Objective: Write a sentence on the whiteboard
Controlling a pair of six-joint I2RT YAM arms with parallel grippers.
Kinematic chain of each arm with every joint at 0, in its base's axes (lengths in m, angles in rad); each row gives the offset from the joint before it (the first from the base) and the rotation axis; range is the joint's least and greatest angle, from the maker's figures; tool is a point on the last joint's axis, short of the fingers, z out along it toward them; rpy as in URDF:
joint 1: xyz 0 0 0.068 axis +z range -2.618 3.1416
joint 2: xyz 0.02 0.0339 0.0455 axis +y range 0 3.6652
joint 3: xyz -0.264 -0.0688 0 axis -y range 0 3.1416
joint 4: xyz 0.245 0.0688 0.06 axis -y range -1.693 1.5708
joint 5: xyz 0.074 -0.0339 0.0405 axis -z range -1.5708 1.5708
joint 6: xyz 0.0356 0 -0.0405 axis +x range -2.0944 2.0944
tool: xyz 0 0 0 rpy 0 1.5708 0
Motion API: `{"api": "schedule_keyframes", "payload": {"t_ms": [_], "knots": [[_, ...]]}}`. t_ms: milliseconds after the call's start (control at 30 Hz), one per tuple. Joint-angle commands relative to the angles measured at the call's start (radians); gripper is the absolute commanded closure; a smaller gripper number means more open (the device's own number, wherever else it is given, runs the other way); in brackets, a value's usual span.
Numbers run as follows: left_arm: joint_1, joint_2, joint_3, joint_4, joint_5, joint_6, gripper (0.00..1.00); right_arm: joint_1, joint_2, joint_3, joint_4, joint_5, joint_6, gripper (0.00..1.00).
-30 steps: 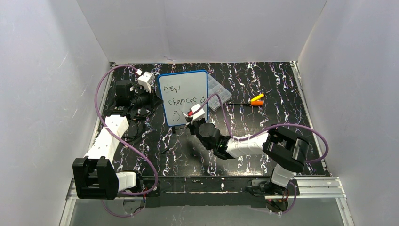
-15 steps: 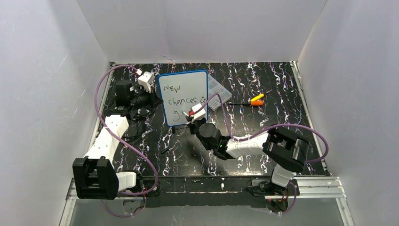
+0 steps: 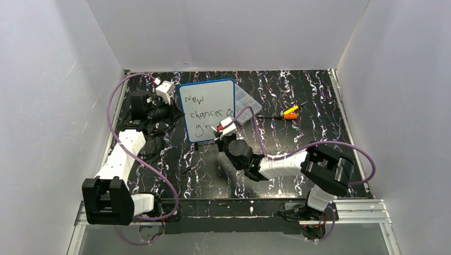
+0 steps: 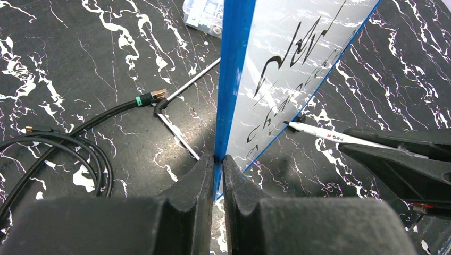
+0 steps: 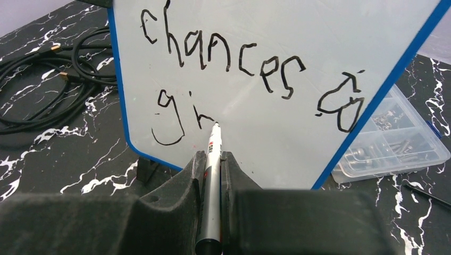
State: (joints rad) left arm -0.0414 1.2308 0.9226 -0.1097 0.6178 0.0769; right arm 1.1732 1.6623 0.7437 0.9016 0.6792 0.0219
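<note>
Though 3 walls (image 3: 266, 32) are white, the table (image 3: 330, 133) under the whiteboard (image 3: 208, 114) is black-marbled.

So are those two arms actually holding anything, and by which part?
The left tool pinches the whiteboard by its blue frame edge; the right tool grips a marker by its barrel.

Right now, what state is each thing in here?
whiteboard, held up on edge, not flat.
sentence, unfinished: "New chances", then "gr".
marker pen, tip against the whiteboard.
left gripper, shut on whiteboard frame.
right gripper, shut on marker pen.
clear compartment box, lying flat behind whiteboard.
</note>
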Motion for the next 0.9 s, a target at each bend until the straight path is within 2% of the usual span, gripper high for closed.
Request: {"api": "schedule_keyframes", "payload": {"t_ms": [0,400,867], "knots": [[-0.002,-0.016,-0.005,0.017,0.033,-0.003,1.00,-0.003,-0.071,-0.022,0.093,-0.011,-0.004,0.99],[-0.002,-0.012,-0.005,0.016,0.035,-0.003,1.00,-0.020,-0.034,0.007,0.091,0.025,-0.017,0.99],[-0.003,-0.012,-0.006,0.017,0.035,-0.002,1.00,-0.027,0.003,0.043,0.065,-0.020,-0.018,0.99]]}}
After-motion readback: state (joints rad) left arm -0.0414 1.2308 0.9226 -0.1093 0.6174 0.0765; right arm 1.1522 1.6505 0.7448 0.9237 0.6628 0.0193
